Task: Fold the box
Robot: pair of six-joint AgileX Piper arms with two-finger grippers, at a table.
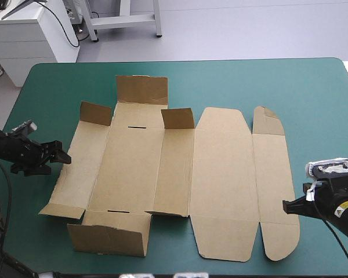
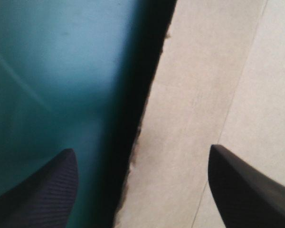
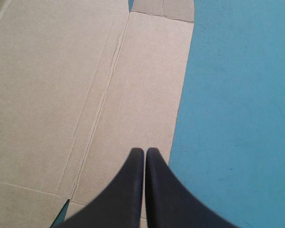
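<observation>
No readable writing anywhere, the box (image 1: 220, 174) included.

Under me the teal-green cover (image 1: 313, 98) is lying flat across the table (image 1: 220, 62), reaching its rounded far corners and showing bare along the far edge.

Black arms (image 1: 8, 147); broad black fin-shaped fingers (image 2: 42, 199), finely ribbed.

high cam looking down over the whole worktop (image 1: 325, 110), left wrist cam hanging close over the left edge of the box (image 1: 220, 174), right wrist cam hugging its right edge
</observation>
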